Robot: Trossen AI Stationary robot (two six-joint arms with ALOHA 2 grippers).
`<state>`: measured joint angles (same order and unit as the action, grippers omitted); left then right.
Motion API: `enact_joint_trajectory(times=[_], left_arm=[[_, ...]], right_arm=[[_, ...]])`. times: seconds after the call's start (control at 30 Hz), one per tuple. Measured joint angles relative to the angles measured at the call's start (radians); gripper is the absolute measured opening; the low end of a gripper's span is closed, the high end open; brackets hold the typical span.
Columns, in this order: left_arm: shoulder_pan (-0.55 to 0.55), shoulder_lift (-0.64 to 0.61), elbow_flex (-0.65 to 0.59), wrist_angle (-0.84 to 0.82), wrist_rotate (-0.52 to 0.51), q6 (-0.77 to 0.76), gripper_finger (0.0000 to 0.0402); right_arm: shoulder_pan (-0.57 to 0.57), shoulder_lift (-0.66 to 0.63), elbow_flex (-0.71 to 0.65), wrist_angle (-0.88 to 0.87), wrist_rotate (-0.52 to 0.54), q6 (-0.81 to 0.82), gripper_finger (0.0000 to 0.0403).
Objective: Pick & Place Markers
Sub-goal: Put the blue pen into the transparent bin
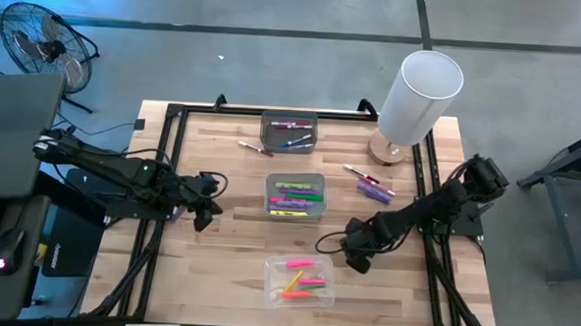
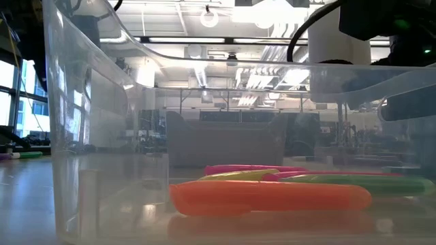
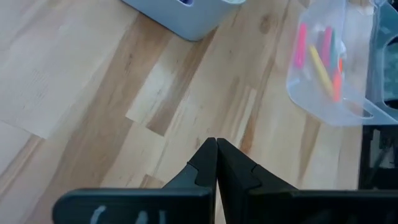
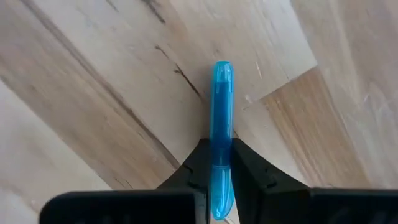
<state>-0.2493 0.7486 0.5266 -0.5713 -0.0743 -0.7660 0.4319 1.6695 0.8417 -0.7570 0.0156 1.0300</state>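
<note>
My right gripper [image 4: 222,163] stands at the table's right near part [image 1: 357,256], points down and is shut on a light-blue marker [image 4: 222,106]. My left gripper [image 1: 207,213] waits shut over the left part of the table [image 3: 216,149], with nothing between its fingers. Pink, orange and yellow markers lie in the clear bin [image 1: 299,281] near the front edge, and also show in the low view [image 2: 269,196]. The middle grey bin [image 1: 294,196] holds green, purple and yellow markers. The far grey bin [image 1: 289,131] holds several dark ones. Loose markers [image 1: 368,183] lie on the wood. My right gripper pinches the blue marker between its two fingers at about mid-length [image 4: 222,138]. The fingers come from above, pointing down, and lie across the marker. The marker sits level just over the wood; I cannot tell whether it rests on the table or is lifted clear.
A white cylinder on a round wooden base [image 1: 418,100] stands at the far right corner. One more loose marker [image 1: 255,148] lies left of the far bin. Black frame rails [image 1: 163,157] run along the table's sides. Bare wood lies between the clear bin and my left gripper.
</note>
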Motion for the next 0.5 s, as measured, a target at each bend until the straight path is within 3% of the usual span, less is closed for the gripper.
enact_joint_trajectory(times=[0.17, 0.37, 0.5], left_arm=[[0.0, 0.0, 0.0, 0.002, 0.007, 0.0, 0.0], [0.0, 0.0, 0.0, 0.036, 0.006, -0.021, 0.0], [0.0, 0.003, 0.0, 0.064, 0.005, -0.064, 0.0]], right_arm=[[0.059, -0.008, 0.116, -0.166, 0.089, 0.062, 0.0026], [0.136, -0.021, 0.381, -0.39, 0.213, 0.092, 0.0026], [0.171, -0.022, 0.557, -0.425, 0.307, 0.089, 0.0026]])
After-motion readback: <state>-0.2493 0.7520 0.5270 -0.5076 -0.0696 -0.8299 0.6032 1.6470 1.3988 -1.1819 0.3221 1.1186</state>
